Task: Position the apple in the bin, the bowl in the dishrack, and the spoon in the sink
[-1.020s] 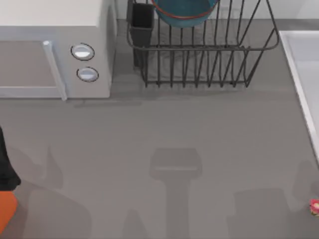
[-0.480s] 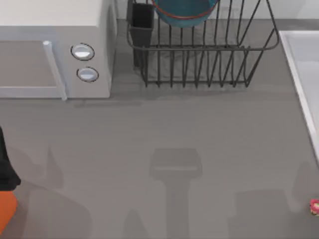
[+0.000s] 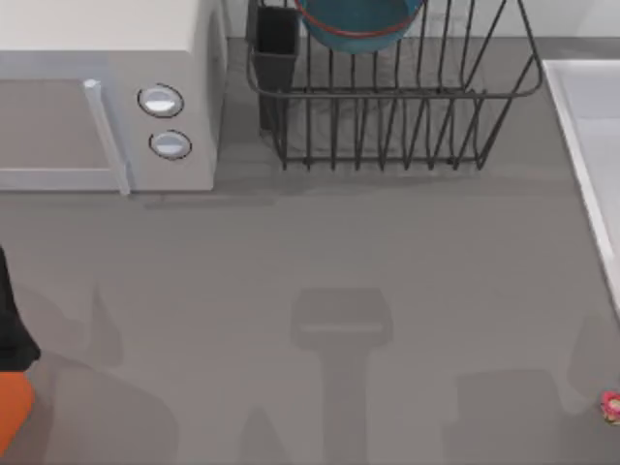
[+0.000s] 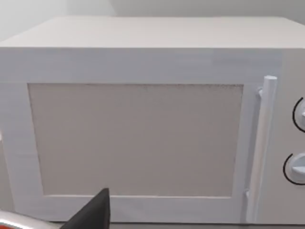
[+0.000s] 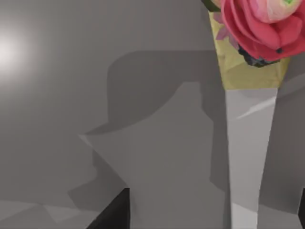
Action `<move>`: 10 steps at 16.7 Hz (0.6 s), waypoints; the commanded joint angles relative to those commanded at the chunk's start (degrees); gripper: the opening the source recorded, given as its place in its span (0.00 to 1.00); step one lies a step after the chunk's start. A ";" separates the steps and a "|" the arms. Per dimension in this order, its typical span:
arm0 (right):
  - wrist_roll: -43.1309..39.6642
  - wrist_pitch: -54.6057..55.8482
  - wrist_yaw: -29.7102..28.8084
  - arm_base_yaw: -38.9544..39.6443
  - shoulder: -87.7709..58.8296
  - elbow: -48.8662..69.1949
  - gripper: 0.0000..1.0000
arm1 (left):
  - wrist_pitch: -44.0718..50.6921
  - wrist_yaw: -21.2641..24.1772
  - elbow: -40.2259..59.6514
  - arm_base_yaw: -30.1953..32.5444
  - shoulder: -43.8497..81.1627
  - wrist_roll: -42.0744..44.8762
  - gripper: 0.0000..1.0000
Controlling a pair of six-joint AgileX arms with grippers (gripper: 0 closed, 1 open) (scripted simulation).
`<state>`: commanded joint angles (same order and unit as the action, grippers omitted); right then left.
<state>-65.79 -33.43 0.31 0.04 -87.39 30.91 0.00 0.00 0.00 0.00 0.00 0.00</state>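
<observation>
Spoon [image 3: 611,405] at table's right edge in top view, tiny pink-and-yellow, cut off by frame. Up close in right wrist view [image 5: 252,119]: pink rose-like top, yellow collar, pale grey tapering handle. Right gripper [image 5: 209,210] seen as dark finger tips low either side of handle; grip or gap: cannot tell. Teal bowl [image 3: 358,21], reddish rim, sitting in black wire dishrack [image 3: 397,107], upper part cut off. Sink [image 3: 586,126] white rim at right, partly out of frame. Matte grey table [image 3: 320,252] wide open mid-area. Microwave [image 3: 107,97] at left, white, boxy. Left gripper [image 4: 90,214] dark tip before microwave door; opening cannot tell.
</observation>
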 joint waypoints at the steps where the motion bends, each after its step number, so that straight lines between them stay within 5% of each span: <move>1: 0.00 0.00 0.00 0.00 0.00 0.00 0.00 | 0.00 0.00 0.00 0.00 0.00 0.00 1.00; 10: 1.47 -13.40 0.15 0.01 6.17 7.63 0.00 | 0.00 0.00 0.00 0.00 0.00 0.00 1.00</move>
<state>-64.31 -46.83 0.46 0.05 -81.22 38.53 0.00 0.00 0.00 0.00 0.00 0.00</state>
